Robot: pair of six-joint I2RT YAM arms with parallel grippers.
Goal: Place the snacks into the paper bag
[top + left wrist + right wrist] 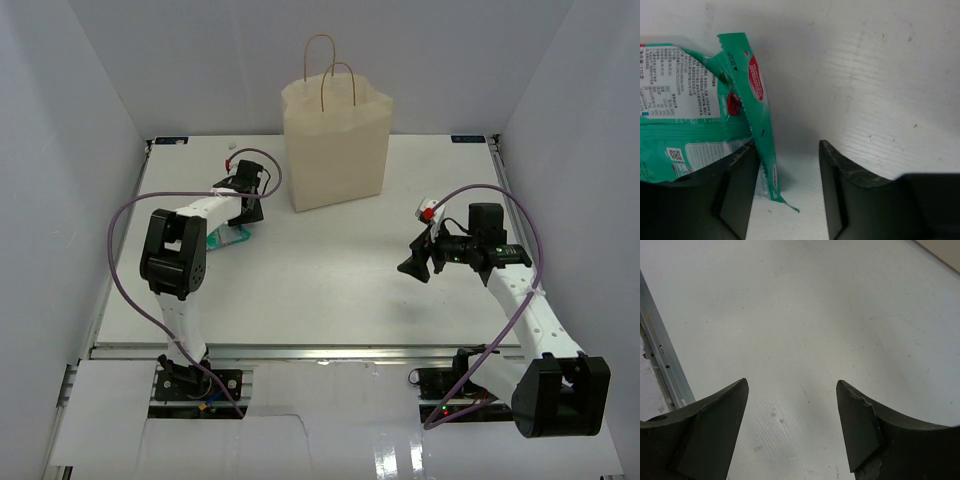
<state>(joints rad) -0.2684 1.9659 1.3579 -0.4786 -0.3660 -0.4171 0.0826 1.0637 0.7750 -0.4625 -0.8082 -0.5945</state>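
Observation:
The teal-and-white pouch (695,115) lies on the white table, and part of it shows under the left arm in the top view (231,238). My left gripper (787,145) is open and low over the table (238,222). The pouch's sealed right edge lies between the jaws, against the left finger (737,185). The cream paper bag (335,145) stands upright at the back centre, to the right of the left gripper. My right gripper (413,265) is open and empty over bare table at the right (792,382). No other snacks are in view.
White walls enclose the table on the left, back and right. A metal rail (662,370) runs along the table's near edge. A small white scrap (231,146) lies at the back left.

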